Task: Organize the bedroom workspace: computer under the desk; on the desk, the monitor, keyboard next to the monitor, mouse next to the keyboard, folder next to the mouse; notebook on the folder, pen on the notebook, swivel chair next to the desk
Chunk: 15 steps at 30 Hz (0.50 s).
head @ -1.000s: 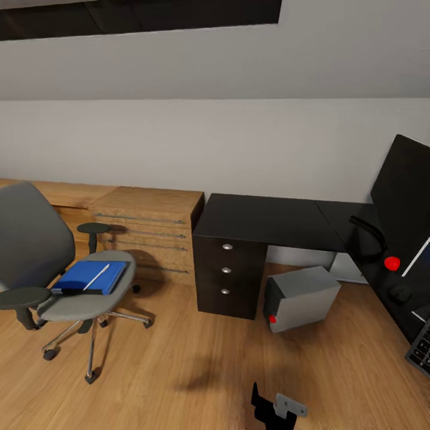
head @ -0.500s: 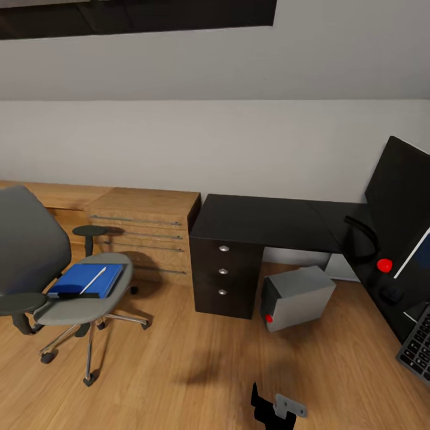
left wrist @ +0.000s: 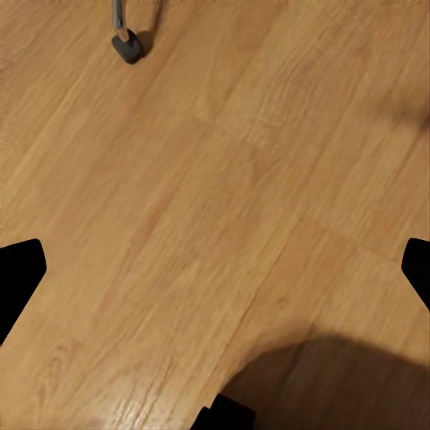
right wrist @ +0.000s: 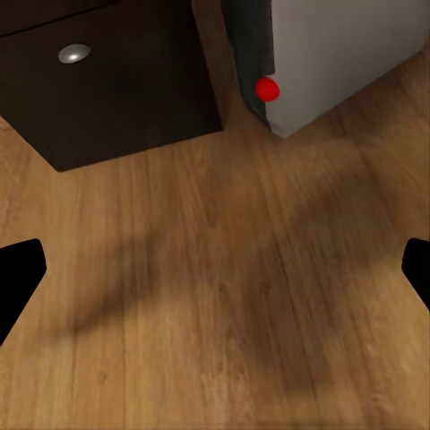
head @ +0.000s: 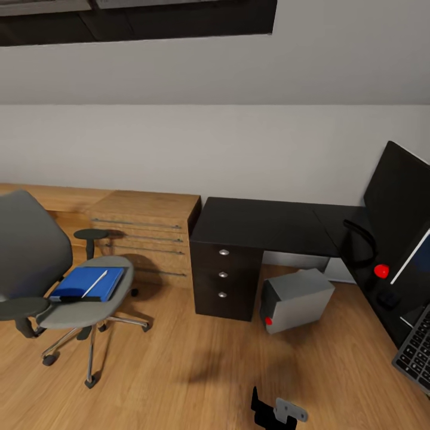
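The swivel chair (head: pixel 36 263) stands on the floor at the left, apart from the desk (head: pixel 269 224). On its seat lies the blue folder (head: pixel 83 285) with the white pen (head: pixel 95 283) on top. The grey computer (head: pixel 298 298) sits on the floor by the desk's drawers and also shows in the right wrist view (right wrist: pixel 349 54). The monitor (head: pixel 400 191), the mouse (head: pixel 388 298) and the keyboard (head: pixel 415 352) are on the desk's right wing. A dark sheet with a pale edge (head: pixel 415 269) is cut off there; I cannot tell if it is the notebook. Left gripper (left wrist: pixel 215 273) and right gripper (right wrist: pixel 215 273) hang open over bare floor.
A wooden cabinet (head: pixel 149 230) with bar handles stands against the wall between chair and desk. A chair caster (left wrist: pixel 127 45) is near the left gripper. A desk drawer knob (right wrist: pixel 73 54) faces the right gripper. Part of my own arm (head: pixel 275 411) shows low in the head view.
The whole head view has shifted: everything slid a little left and down, and more of the keyboard shows. The things themselves have not moved.
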### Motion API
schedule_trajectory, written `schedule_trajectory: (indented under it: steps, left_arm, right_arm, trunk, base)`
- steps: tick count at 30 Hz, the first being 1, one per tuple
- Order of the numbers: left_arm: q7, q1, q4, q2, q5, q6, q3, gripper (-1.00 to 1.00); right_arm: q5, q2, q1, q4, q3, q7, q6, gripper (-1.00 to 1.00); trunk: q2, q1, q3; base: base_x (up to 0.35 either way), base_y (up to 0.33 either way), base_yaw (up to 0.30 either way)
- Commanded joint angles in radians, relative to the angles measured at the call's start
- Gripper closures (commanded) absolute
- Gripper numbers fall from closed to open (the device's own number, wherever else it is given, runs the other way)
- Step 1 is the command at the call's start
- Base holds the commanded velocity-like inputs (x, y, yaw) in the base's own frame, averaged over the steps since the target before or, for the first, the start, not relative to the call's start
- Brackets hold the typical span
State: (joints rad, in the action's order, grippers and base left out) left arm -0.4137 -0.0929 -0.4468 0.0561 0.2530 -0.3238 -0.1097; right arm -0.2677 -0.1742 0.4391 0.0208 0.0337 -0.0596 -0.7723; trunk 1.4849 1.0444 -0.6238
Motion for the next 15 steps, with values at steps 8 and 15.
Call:
schedule_trajectory:
  steps: [8,15]
  left_arm:
    - [-0.007,-0.001,0.0,-0.001,0.009,-0.004,-0.008,-1.0]
    - [-0.007,-0.001,0.0,-0.001,0.008,-0.006,-0.008,-1.0]
  right_arm:
    - [0.007,0.0,0.001,0.001,0.003,-0.005,-0.005,-1.0]
    - [0.007,0.0,0.001,0.001,0.003,-0.005,-0.006,-1.0]
  trunk:
    - [-0.056,-0.031,0.024]
    - [-0.105,-0.058,0.048]
  base:
    - [0.0,0.0,0.0]
    - [0.0,0.0,-0.055]
